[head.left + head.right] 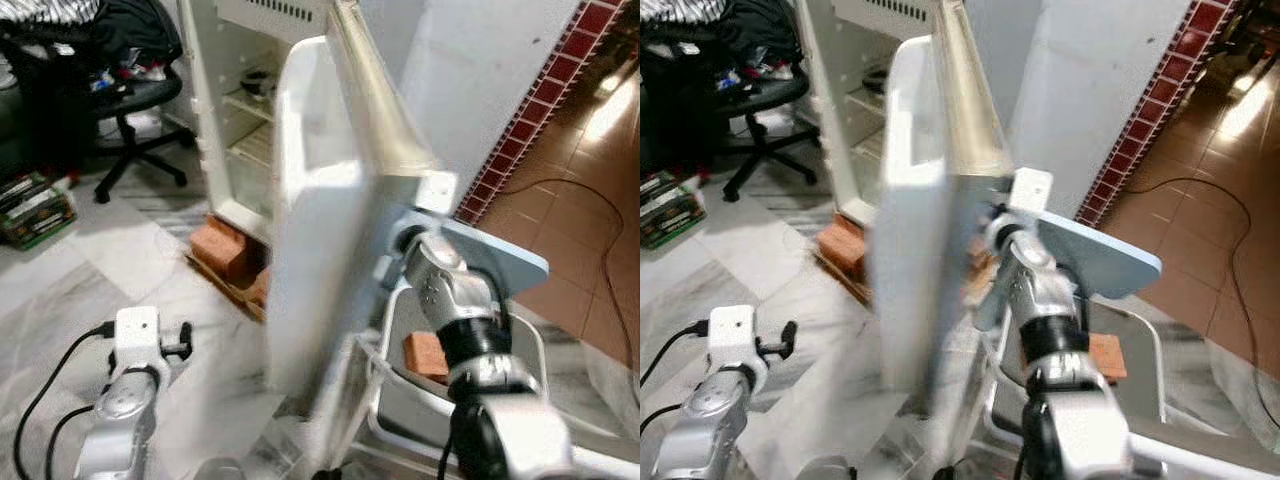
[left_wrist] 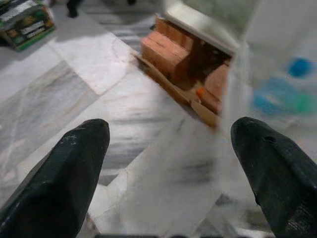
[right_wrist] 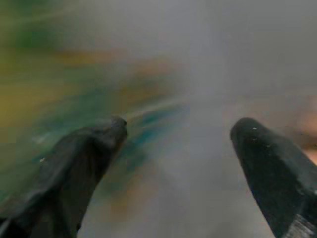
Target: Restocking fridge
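Fridge [image 1: 235, 120] stands ahead of me with its door [image 1: 320, 230] swung wide, edge-on to my head camera, and the shelves behind it look mostly bare. It sits raised on red bricks [image 1: 225, 250] at its front edge, on the marble floor [image 1: 70, 290]. My right arm reaches up beside the outer edge of the door, and the right gripper [image 3: 178, 148] has its fingers spread with nothing between them (that wrist picture is badly smeared, so I can't say what lies beyond). The left gripper [image 2: 171, 163] hangs low over the floor, fingers also spread and empty. As I judge it, the risk is the right forearm catching the door and knocking it shut or rocking the fridge on those bricks, or my feet tangling with the white frame [image 1: 400, 400] below.
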Tool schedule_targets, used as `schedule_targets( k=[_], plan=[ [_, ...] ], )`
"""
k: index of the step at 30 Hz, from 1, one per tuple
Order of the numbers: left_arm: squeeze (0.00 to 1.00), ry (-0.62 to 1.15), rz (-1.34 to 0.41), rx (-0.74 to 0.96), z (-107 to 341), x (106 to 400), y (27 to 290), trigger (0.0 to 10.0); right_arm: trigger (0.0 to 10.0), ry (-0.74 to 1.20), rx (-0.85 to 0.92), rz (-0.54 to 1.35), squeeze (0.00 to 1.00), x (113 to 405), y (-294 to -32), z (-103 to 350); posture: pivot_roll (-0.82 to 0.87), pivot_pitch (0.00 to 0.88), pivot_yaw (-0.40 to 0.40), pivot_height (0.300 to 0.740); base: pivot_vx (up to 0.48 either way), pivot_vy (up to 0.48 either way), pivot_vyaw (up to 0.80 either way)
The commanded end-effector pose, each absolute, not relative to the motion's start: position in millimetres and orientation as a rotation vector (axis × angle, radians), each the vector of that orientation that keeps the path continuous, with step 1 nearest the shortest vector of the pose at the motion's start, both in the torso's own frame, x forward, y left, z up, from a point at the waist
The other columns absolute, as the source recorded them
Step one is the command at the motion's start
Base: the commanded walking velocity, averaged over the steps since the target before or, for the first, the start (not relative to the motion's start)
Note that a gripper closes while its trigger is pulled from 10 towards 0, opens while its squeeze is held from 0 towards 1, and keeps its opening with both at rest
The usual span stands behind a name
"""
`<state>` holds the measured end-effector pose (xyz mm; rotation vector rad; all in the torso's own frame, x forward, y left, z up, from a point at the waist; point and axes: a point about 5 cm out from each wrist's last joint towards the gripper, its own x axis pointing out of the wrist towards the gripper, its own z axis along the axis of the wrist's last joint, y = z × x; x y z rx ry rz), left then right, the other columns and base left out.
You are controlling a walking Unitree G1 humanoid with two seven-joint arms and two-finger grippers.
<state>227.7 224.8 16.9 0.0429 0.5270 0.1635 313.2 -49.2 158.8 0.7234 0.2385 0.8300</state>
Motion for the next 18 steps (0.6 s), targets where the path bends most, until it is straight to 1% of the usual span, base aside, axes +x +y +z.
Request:
schedule_targets(
  k=[1,2,3,5,8,10,13,16,17,18],
  plan=[
    [0.0,0.535,0.134,0.044,16,230,220,10.0,10.0,-0.001,0.748,1.461,0.0,257,-6,239,0.2,0.0,-0.067,0.74,0.0,0.0,0.0],
    [0.0,0.533,0.131,0.045,17,230,220,10.0,10.0,-0.07,0.757,1.579,0.0,239,-12,250,0.21,0.0,-0.07,0.74,0.0,0.0,0.0],
    [0.0,0.531,0.13,0.042,17,230,220,10.0,10.0,-0.09,0.77,1.615,0.0,232,-18,253,0.21,0.0,-0.07,0.74,0.0,0.0,0.0],
    [0.0,0.529,0.133,0.038,18,230,220,10.0,10.0,-0.071,0.776,1.592,0.0,235,-22,250,0.21,0.0,-0.069,0.74,0.0,0.0,0.0],
    [0.0,0.528,0.143,0.03,17,229,221,10.0,10.0,0.021,0.682,1.455,0.0,254,-25,224,0.21,0.0,-0.068,0.74,0.0,0.0,0.0],
    [0.0,0.526,0.146,0.034,18,229,222,10.0,10.0,0.066,0.66,1.4,0.0,263,-29,214,0.21,0.0,-0.066,0.74,0.0,0.0,0.0],
    [0.0,0.525,0.167,0.052,18,228,226,10.0,10.0,0.105,0.624,1.317,0.0,269,-32,202,0.21,0.0,-0.066,0.74,0.0,0.0,0.0],
    [0.0,0.508,0.217,0.08,19,227,232,10.0,10.0,0.163,0.569,1.202,0.0,275,-37,187,0.21,0.0,-0.068,0.74,0.0,0.0,0.0],
    [0.0,0.507,0.236,0.07,19,225,235,10.0,10.0,0.19,0.527,1.129,0.0,280,-42,177,0.22,0.0,-0.07,0.74,0.0,0.0,0.0],
    [0.0,0.505,0.241,0.065,18,224,235,10.0,10.0,0.199,0.511,1.104,0.0,281,-44,174,0.22,0.0,-0.07,0.74,0.0,0.0,0.0]
  ],
)
